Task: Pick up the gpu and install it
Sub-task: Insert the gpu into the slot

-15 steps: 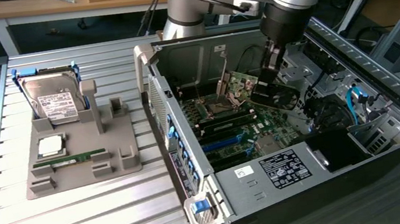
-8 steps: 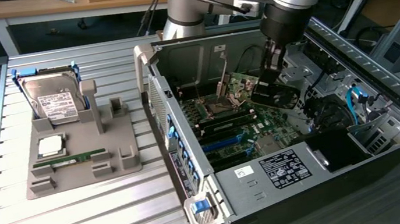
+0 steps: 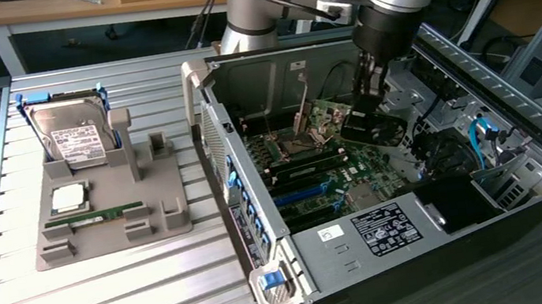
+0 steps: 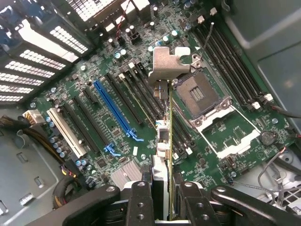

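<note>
Gripper (image 4: 162, 193) holding the gpu (image 4: 162, 141) edge-on over the motherboard (image 4: 221, 126)
Two black fingers (image 4: 140, 200) press on either side of the card, and its silvery bracket (image 4: 167, 63) is at the far end. Under it run long black slots, with a blue slot (image 4: 113, 110) and a white slot (image 4: 66, 134) to one side and the open processor socket (image 4: 197, 94) to the other

Exterior view: bright, diffuse overhead light. Ribbed bench (image 3: 111, 302) glares near white, slats washed out. Computer case (image 3: 260, 225) interior dimmer, one lower corner near black.

Wrist view: even, soft light across motherboard (image 4: 117, 117), few hard shadows. Silvery bracket of gpu (image 4: 165, 141) shines pale. Pincer (image 4: 164, 188) dark at near edge, slightly out of focus. Case walls dull grey.
</note>
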`<state>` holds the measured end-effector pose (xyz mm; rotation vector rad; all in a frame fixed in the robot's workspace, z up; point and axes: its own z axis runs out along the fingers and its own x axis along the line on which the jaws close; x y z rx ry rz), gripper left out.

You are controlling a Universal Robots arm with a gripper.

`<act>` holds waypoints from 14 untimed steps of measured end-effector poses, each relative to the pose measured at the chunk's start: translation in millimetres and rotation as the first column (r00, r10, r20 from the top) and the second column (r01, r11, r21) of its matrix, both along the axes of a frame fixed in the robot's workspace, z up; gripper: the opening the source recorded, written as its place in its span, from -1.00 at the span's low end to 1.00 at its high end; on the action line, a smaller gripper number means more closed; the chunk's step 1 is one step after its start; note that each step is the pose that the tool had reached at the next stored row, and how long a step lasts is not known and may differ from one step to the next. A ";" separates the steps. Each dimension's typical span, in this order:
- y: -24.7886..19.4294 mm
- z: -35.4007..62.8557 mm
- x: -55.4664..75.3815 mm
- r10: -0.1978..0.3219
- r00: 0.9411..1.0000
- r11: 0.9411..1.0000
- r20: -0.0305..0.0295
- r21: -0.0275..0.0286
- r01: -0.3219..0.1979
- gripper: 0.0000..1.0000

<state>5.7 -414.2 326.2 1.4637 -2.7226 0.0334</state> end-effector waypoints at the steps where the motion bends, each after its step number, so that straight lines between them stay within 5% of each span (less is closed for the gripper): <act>1: 0.0 0.0 0.0 0.005 1.000 1.000 0.000 0.000 -0.005 -0.47; 14: 0.0 0.0 0.0 0.077 0.997 0.997 0.000 0.000 -0.077 -0.47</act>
